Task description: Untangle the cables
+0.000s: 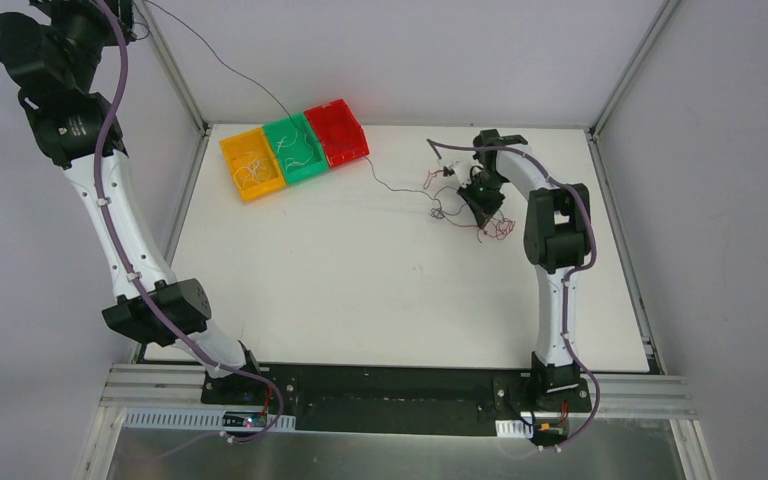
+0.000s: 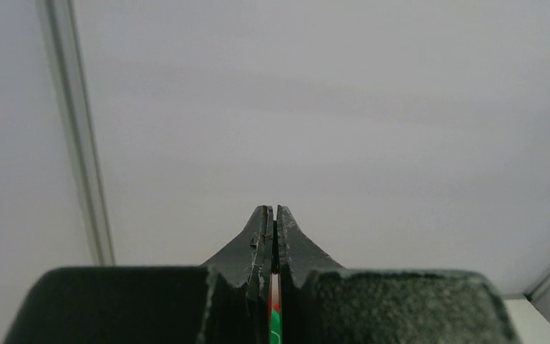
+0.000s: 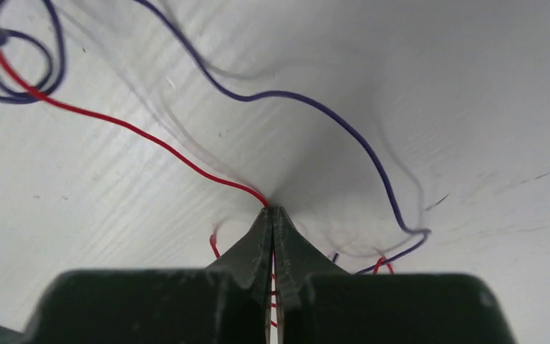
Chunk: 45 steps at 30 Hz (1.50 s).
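Note:
A tangle of thin cables point(image 1: 457, 203), red, dark and purple-blue, lies on the white table at the right. My right gripper point(image 1: 480, 204) is down on it, shut on a red cable point(image 3: 114, 122) that leaves its tips point(image 3: 273, 209). A purple-blue cable point(image 3: 315, 104) curls beside it. My left gripper point(image 1: 132, 18) is raised high at the back left, jaws shut point(image 2: 273, 209). A dark cable point(image 1: 230, 68) runs slack from it, over the bins, down to the tangle. The cable itself barely shows in the left wrist view.
Three bins stand in a row at the back of the table: yellow point(image 1: 232, 150), green point(image 1: 312, 168) and red point(image 1: 358, 128). Whitish wires lie in the yellow and green ones. Metal frame posts point(image 1: 178, 75) rise at the back corners.

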Available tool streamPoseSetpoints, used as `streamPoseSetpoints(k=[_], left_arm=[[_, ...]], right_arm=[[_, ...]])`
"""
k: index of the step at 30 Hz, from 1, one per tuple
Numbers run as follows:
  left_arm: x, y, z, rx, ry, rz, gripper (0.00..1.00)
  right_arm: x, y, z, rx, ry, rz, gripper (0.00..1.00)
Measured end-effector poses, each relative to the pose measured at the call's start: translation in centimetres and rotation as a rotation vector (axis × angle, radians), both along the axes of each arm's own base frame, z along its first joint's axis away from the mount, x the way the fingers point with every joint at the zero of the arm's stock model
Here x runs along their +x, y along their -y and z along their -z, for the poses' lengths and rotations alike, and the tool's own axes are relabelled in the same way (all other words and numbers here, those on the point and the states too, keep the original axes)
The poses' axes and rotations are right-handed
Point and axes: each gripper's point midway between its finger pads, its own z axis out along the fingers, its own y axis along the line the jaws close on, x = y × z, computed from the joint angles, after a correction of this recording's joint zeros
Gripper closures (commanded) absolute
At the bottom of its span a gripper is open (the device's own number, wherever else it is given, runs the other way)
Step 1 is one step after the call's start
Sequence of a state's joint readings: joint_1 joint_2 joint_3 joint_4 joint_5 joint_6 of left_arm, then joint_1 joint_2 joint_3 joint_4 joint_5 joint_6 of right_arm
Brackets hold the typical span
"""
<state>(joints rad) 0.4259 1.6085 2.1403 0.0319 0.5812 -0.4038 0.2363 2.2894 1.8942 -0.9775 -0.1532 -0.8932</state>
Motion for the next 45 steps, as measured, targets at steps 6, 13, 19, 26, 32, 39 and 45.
streamPoseSetpoints(k=[6,13,19,26,32,39,45], left_arm=[[-0.5,-3.0,-0.4,0.024,-0.005,-0.147,1.0],[-1.4,-7.3,0.5,0.048,-0.052,-0.351,1.0],[-3.9,-11.2,-0.7,0.062,-0.037,-0.525,1.0],[-5.8,-10.8,-2.2,0.072,-0.007,-0.524,1.0],[-2.2,0.0,3.2,-0.029,-0.124,0.062,1.0],[-2.6,16.6,25.2,-0.055,-0.652,0.639,1.0],[-6.0,19.5,37.0,0.177,-0.878,0.744,0.68]], right_arm=[[-3.4,1.9,0.2,-0.059,-0.128,0.108,1.0],[-8.7,4.7,0.1,-0.129,-0.346,0.244,1.0],[-13.3,7.7,0.0,-0.219,-0.545,0.322,1.0],[-13.2,8.1,0.0,-0.222,-0.544,0.338,1.0],[-11.3,5.6,-0.3,-0.075,-0.486,0.357,1.0],[-9.2,2.1,-3.4,0.067,-0.337,0.296,0.97],[-10.1,0.9,-4.4,0.092,-0.316,0.253,0.55]])
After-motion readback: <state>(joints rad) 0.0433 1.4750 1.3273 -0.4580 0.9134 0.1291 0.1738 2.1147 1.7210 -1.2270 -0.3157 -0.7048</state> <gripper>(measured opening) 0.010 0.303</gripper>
